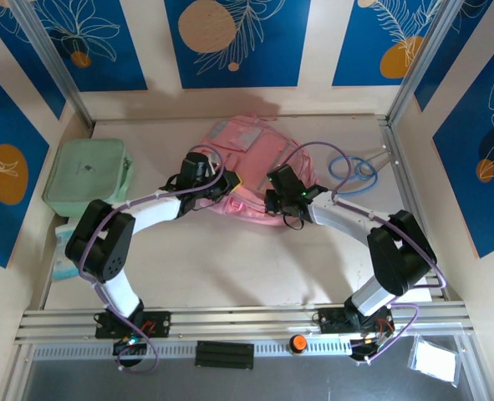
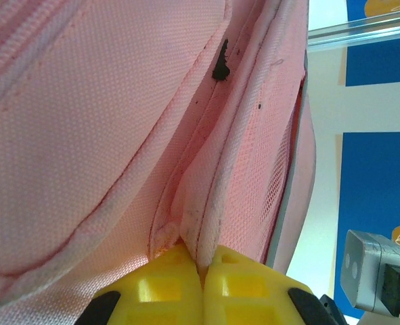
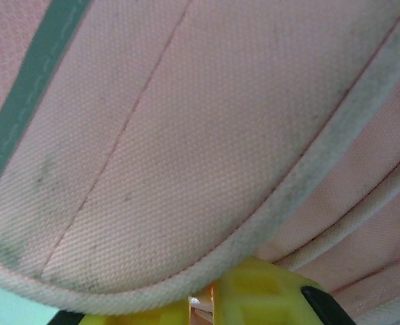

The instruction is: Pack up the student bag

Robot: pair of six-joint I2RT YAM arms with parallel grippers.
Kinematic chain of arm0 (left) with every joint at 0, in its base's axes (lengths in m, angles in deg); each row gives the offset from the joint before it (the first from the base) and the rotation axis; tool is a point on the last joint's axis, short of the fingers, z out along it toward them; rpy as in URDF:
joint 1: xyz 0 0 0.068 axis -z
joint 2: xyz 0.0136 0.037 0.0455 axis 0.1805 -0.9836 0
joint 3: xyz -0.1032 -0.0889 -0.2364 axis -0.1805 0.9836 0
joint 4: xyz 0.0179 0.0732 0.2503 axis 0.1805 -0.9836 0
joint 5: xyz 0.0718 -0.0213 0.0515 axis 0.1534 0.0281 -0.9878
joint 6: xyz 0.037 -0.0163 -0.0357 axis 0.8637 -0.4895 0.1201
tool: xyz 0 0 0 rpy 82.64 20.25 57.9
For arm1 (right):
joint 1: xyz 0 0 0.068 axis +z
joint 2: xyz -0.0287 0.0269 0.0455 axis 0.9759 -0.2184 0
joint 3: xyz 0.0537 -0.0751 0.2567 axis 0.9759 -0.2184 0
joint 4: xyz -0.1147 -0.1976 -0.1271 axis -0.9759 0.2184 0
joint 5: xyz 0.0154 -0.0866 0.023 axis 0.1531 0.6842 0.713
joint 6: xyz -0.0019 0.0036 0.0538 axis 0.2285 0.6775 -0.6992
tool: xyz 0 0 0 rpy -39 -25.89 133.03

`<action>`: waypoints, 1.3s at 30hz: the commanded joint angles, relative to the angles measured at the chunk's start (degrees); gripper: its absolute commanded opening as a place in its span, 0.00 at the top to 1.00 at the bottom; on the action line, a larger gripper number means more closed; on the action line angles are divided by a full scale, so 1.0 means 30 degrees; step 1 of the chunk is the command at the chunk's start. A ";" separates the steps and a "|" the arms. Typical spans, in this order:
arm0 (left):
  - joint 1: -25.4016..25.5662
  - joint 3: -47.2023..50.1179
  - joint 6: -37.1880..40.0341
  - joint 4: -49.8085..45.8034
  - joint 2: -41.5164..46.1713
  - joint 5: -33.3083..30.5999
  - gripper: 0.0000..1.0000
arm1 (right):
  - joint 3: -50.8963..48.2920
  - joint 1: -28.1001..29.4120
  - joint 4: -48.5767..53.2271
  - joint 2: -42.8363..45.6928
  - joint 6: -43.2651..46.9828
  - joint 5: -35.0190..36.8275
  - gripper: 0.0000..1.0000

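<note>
Seam fold of student bag (image 1: 242, 142) clenched in left gripper (image 2: 203, 261); right gripper (image 3: 203, 298) against bag's piped edge, grip unclear.

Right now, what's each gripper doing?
Left gripper: closed, pinching a seam fold of the student bag.
Right gripper: against the bag's piped edge; open or gripping cannot be told.

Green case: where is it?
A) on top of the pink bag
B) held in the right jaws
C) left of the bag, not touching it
C: the green case lies off to the left of the bag, with bare table between them.
</note>
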 commanded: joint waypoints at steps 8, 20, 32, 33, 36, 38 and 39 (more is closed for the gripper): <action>-0.1128 -0.0908 0.1698 -0.0861 0.0166 0.0721 1.00 | -0.0517 -0.2369 0.0786 0.1345 -0.0036 0.1373 0.94; -0.2919 -0.1812 0.4920 -0.5077 0.1046 0.0853 0.70 | 0.1217 -0.2399 0.0169 0.0094 0.3729 -0.4760 1.00; -0.3849 0.2790 0.3151 -0.4850 0.6007 -0.1102 0.47 | 0.6080 0.1741 0.0393 -0.4099 0.5058 -0.7096 1.00; -0.3855 0.3107 0.2848 -0.4664 0.6231 -0.1144 0.46 | 0.6545 0.1971 0.0443 -0.4466 0.5024 -0.7144 1.00; -0.3835 0.3763 0.1887 -0.3730 0.6509 -0.1066 0.46 | 0.7604 0.2547 0.0587 -0.5209 0.5095 -0.7349 1.00; -0.3824 0.3851 0.1448 -0.3124 0.6346 -0.0786 0.46 | 0.8087 0.2802 0.0714 -0.5540 0.5094 -0.7385 1.00; -0.3821 0.3787 0.1292 -0.2862 0.6157 -0.0553 0.46 | 0.8274 0.2895 0.0777 -0.5667 0.5096 -0.7462 1.00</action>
